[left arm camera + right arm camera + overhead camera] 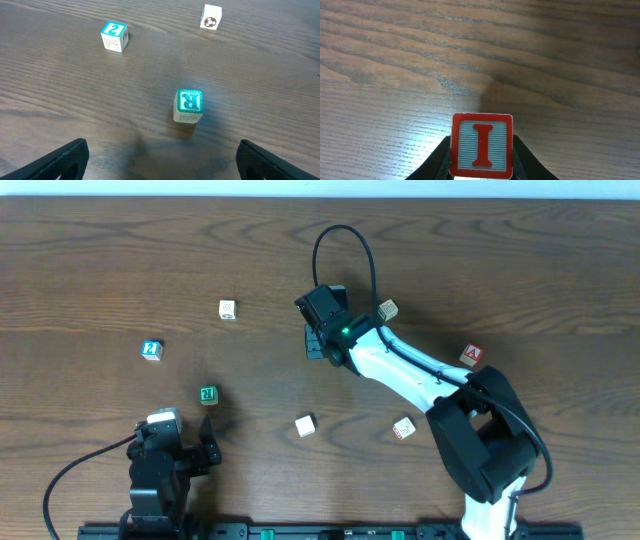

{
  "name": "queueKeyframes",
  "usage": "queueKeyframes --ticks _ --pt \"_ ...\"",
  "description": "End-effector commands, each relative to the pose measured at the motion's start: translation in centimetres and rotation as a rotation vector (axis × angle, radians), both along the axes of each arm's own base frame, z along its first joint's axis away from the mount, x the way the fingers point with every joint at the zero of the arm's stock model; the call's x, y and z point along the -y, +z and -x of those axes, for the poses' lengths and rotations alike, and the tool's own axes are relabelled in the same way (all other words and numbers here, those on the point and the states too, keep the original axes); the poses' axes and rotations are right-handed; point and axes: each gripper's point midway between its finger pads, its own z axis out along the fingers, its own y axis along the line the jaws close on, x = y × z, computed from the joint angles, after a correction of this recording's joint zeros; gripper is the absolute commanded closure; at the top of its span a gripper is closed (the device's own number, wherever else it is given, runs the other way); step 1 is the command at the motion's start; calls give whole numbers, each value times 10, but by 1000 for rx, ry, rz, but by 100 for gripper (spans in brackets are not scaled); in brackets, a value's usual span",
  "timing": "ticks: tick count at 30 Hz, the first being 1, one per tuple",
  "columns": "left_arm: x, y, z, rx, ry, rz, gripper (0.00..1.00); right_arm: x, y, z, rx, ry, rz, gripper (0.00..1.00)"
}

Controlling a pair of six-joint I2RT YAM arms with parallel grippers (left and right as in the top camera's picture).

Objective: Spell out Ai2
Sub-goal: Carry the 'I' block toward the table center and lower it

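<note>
Currently the right claw (481, 161) is partly closed and pinching the I cube (481, 145) by its two sides, with one black finger (436, 162) on each flank. The red I sits upright on a striped white face with a red frame, toward the wrist camera. Cannot tell if the cube's base touches the table (80, 260) or hangs above it. Overhead, this claw sits mid-table, a bit toward the far edge, and hides the cube.

The left claw (162, 159) is spread wide, holding nothing and touching nothing. Its tips show at the bottom corners of the left wrist view. The green R cube (189, 106) stands on the table ahead of it, roughly between the finger lines and apart from both tips.

The 2 cube (151, 349) is on the left side of the table with its blue-framed 2 up, beyond and left of the green R cube. It is well apart from the right claw. The A cube (472, 356) is on the right side, just beside the right arm's dark elbow, well apart from the right claw and from the 2 cube.

Other cubes:
- The soccer-ball cube (228, 309) is past the 2 cube, toward the far edge.
- The tan cube (387, 309) is near the right claw, on its right.
- The white cube (305, 425) and the red-marked cube (404, 428) are on the near side of the right forearm, the red-marked one just beside the arm's dark base.
</note>
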Motion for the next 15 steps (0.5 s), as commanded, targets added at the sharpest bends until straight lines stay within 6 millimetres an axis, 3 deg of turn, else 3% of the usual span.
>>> queueKeyframes --ticks 1,9,15 --pt "-2 -3 1 -5 9 0 5 4 -4 -3 4 -36 7 84" --pt "-2 -3 1 -5 9 0 5 10 -23 0 -38 -27 36 81" --pt "-2 -3 1 -6 9 0 5 19 -24 -5 -42 -50 38 81"
